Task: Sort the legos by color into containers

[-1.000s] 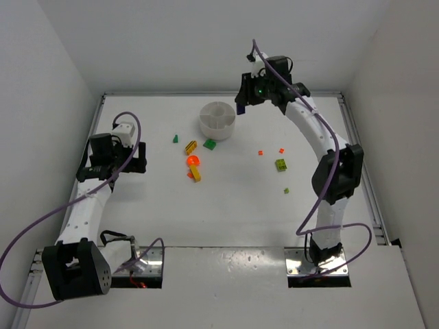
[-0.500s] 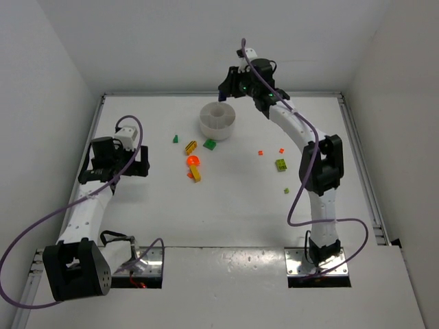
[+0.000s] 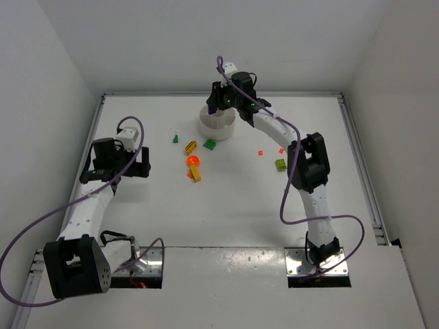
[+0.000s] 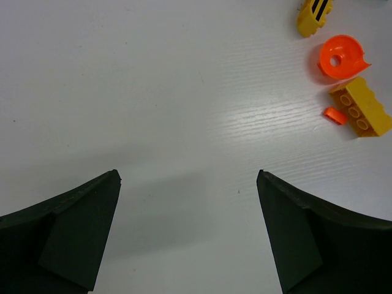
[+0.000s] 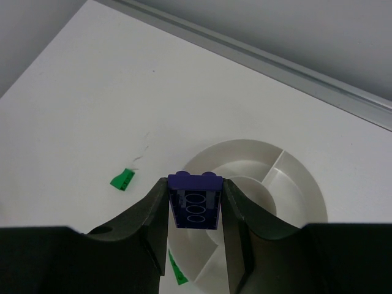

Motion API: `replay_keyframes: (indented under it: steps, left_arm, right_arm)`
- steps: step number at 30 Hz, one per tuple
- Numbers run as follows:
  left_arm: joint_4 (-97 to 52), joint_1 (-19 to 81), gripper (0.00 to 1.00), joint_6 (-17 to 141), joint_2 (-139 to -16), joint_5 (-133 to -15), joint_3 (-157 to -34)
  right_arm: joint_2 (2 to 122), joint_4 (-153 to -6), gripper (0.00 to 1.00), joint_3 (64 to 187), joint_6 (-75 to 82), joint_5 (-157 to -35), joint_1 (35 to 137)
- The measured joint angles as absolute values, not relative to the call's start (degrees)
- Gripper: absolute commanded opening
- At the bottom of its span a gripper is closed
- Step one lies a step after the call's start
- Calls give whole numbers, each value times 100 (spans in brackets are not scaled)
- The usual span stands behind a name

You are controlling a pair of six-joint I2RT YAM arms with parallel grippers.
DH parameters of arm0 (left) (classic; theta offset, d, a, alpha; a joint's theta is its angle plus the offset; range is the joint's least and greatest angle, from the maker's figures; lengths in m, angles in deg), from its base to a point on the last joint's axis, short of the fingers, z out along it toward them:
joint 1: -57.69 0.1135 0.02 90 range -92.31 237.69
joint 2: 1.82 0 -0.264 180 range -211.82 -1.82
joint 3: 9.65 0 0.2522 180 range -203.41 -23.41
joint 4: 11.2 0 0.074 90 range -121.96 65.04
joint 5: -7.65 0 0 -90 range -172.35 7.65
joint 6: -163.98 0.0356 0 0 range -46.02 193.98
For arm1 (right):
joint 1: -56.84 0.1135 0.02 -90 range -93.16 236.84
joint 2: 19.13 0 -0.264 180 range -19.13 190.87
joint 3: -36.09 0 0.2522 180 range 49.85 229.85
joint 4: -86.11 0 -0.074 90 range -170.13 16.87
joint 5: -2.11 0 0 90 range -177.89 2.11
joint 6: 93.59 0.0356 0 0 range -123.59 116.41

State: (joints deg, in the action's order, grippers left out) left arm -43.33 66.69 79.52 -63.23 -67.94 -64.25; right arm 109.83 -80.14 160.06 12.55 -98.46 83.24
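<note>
Held brick: we see a small dark purple plastic brick [image 5: 195, 207] hanging above the edge of the round, low, white plastic dish with dividers [image 5: 294, 190].
Right hand: the right hand [image 5: 195, 182] is clamped on that brick, directly over the dish.
Near the dish: a green wedge piece [image 5: 122, 179] lies to its left; a flat green brick [image 3: 210, 144] and a yellow striped piece [image 4: 313, 13] lie just in front.
Farther in front: an orange round piece [image 4: 342, 58], then a yellow brick [image 4: 361, 115] with a tiny orange bit [image 4: 334, 115] just beside it.
Right of the dish: a lime brick [image 3: 281, 164], well apart.
Left hand: the left hand [image 4: 188, 177] gapes wide with nothing in it, over the white surface [image 3: 240, 205], well left of the dish.
</note>
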Motion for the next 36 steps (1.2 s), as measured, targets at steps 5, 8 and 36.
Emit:
replay_keyframes:
  steps: [5,8,36]
  left_arm:
    - [-4329,6669,100,7983,-6325,-6796,-6309]
    - [-4329,6669,100,8063,-6323,-6759,-6283]
    - [-4504,6669,100,8389,-6627,-6363,-6473]
  right_arm:
    - [11079,-8023,0,16063,1155,-9708,8324]
    - [11132,-8110,0,16116,1133,-9618,8324]
    - [11158,-8053,57,16079,886,-9232,8324]
